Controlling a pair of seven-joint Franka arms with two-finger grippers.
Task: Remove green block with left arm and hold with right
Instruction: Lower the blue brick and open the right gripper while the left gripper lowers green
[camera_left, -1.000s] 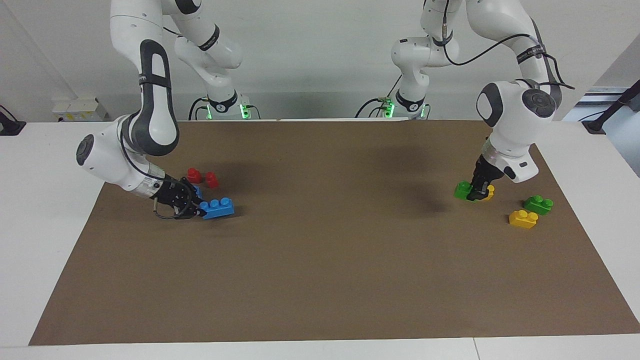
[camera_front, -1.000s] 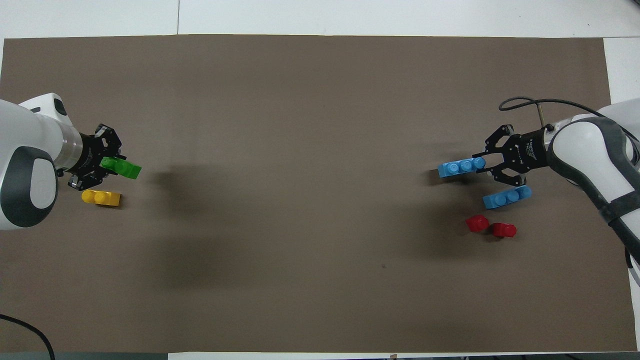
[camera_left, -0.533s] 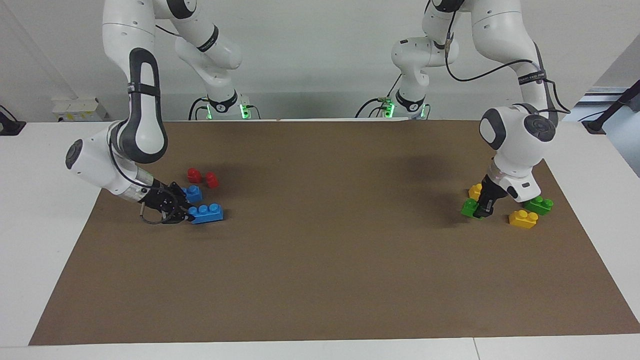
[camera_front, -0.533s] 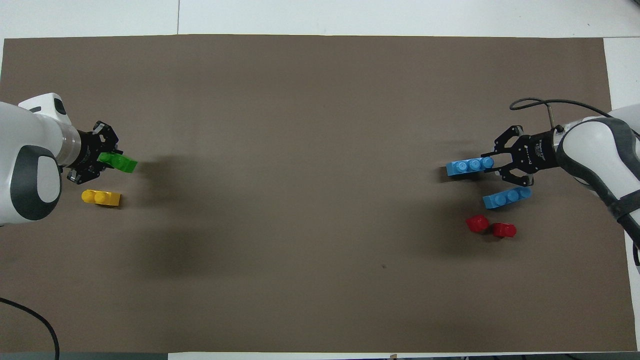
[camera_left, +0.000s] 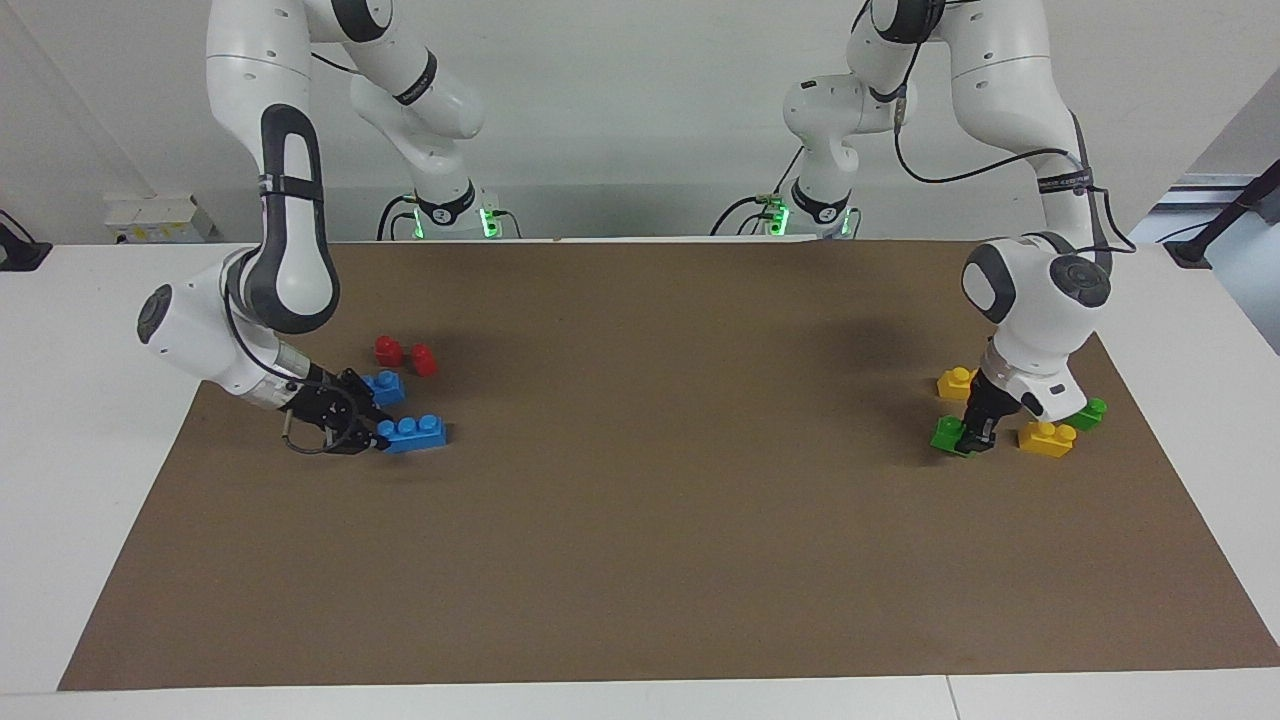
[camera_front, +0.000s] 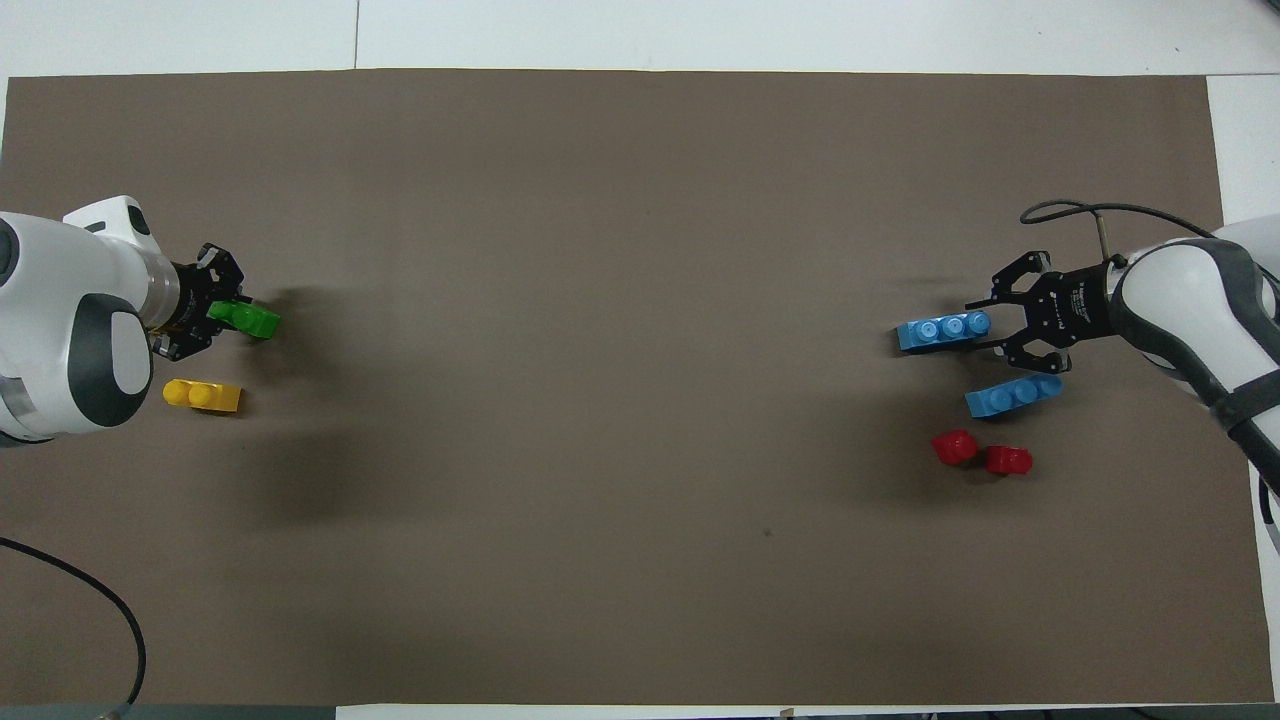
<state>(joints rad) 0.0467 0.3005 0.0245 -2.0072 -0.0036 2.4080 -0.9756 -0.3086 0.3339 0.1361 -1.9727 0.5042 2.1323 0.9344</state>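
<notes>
My left gripper (camera_left: 970, 436) (camera_front: 222, 314) is shut on one end of the green block (camera_left: 945, 436) (camera_front: 248, 319). It holds the block down at the brown mat (camera_left: 650, 540), at the left arm's end of the table. A yellow brick (camera_left: 955, 382) (camera_front: 202, 395) lies free a little nearer to the robots. At the right arm's end, my right gripper (camera_left: 374, 432) (camera_front: 986, 328) sits low at one end of a blue three-stud brick (camera_left: 415, 432) (camera_front: 945, 329) that lies flat on the mat.
Beside the held block lie another yellow brick (camera_left: 1045, 438) and a second green brick (camera_left: 1092, 410), half hidden by the left wrist. A second blue brick (camera_left: 385, 385) (camera_front: 1012, 395) and two red pieces (camera_left: 405, 355) (camera_front: 980, 453) lie next to the right gripper.
The left gripper brought the green block down to the mat, farther from the robots. The right gripper lowered the tilted blue brick flat onto the mat.
</notes>
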